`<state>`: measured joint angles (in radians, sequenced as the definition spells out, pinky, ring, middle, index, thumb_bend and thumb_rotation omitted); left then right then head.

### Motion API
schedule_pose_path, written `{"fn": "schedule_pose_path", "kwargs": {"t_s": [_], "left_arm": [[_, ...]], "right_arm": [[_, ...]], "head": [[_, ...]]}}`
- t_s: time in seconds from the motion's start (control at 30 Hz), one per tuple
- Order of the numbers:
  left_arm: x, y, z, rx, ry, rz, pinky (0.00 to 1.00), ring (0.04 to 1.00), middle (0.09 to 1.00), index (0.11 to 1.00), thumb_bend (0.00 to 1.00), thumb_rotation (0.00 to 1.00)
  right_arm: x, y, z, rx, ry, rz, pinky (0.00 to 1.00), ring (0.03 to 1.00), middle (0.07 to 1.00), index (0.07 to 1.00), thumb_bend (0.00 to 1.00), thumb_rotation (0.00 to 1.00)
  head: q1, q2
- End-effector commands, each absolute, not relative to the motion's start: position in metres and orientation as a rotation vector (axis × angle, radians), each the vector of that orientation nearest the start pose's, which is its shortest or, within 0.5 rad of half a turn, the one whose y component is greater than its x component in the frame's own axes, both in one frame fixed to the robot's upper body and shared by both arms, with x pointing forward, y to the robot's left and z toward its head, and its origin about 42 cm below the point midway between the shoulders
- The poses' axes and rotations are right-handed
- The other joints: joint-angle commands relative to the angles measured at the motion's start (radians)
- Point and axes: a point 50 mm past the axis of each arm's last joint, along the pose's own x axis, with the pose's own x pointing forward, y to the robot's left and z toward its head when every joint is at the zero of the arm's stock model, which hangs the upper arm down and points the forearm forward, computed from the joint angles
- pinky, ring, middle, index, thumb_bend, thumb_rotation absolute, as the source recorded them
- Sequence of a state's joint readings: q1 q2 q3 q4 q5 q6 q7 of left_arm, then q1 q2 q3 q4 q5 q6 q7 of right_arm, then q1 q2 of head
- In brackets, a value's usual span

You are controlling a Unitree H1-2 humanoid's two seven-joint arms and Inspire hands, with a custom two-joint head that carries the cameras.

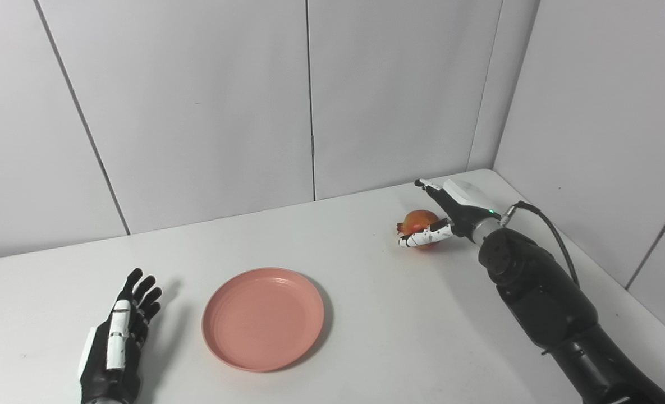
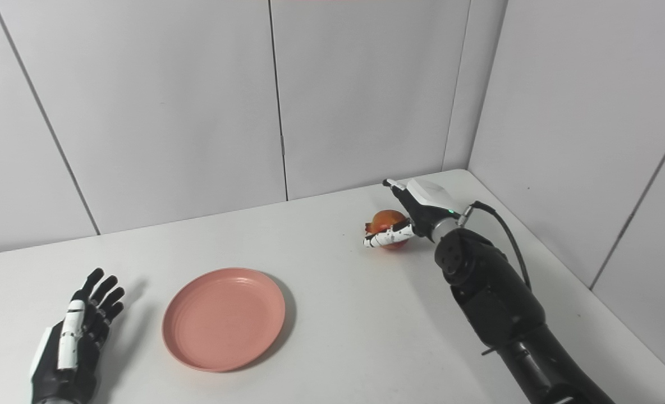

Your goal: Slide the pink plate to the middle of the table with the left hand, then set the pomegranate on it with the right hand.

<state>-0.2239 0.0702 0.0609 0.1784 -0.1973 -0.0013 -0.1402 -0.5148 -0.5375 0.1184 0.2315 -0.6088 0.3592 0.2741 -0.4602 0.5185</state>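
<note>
Item one: pink plate (image 1: 263,318). I log it lying flat on the white table (image 1: 366,336), bare, left of the table's middle and toward the near edge.

Item two: pomegranate (image 1: 420,220). Red-orange, sitting on the table toward the far right corner, well apart from the plate. I see its crown end pointing left.

Item three: right hand (image 1: 450,216). My right arm reaches in from the lower right and ends at the pomegranate. The thumb lies across the near side of the fruit, touching it — the other fingers (image 1: 426,184) stretch over and behind the top, spread rather than curled. I read the hand as cupped around the fruit but not clamped; from these views I cannot tell whether it truly has hold of it, and the fruit appears to rest on the table.

Item four: left hand (image 1: 120,336). Resting near the front left edge, just left of the plate and clear of it. Thumb side up, fingers (image 2: 99,292) extended and fanned apart, pointing away from me — nothing in it.

Item five: surroundings. Pale grey wall panels behind and to the right of the table. A black cable (image 1: 556,235) loops off the right wrist.
</note>
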Motion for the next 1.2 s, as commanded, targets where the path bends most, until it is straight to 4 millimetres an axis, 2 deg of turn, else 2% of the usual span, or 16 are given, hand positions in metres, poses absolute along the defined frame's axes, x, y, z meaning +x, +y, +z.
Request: {"fn": "schedule_pose_path", "kwargs": {"t_s": [0.0, 0.7, 0.87, 1.17], "left_arm": [[0.361, 0.228, 0.137, -0.128, -0.115, -0.151, 0.94, 0.913, 0.926, 0.915, 0.39, 1.0], [0.361, 0.227, 0.14, -0.131, -0.118, -0.153, 0.94, 0.915, 0.928, 0.915, 0.42, 1.0], [0.36, 0.227, 0.14, -0.135, -0.118, -0.154, 0.93, 0.909, 0.923, 0.908, 0.42, 1.0], [0.36, 0.228, 0.141, -0.131, -0.118, -0.152, 0.93, 0.909, 0.921, 0.909, 0.42, 1.0]], "right_arm": [[0.448, -0.362, 0.266, -1.151, 0.103, -0.044, 0.79, 0.888, 0.936, 0.931, 1.0, 0.43], [0.459, -0.364, 0.265, -1.158, 0.212, -0.001, 0.81, 0.887, 0.916, 0.898, 1.0, 0.33], [0.461, -0.362, 0.265, -1.169, 0.241, 0.021, 0.76, 0.842, 0.893, 0.886, 1.0, 0.33], [0.465, -0.359, 0.261, -1.176, 0.245, 0.033, 0.74, 0.824, 0.866, 0.851, 1.0, 0.33]], "head": [[0.001, 0.002], [0.007, 0.018], [0.009, 0.019], [0.011, 0.026]]}}
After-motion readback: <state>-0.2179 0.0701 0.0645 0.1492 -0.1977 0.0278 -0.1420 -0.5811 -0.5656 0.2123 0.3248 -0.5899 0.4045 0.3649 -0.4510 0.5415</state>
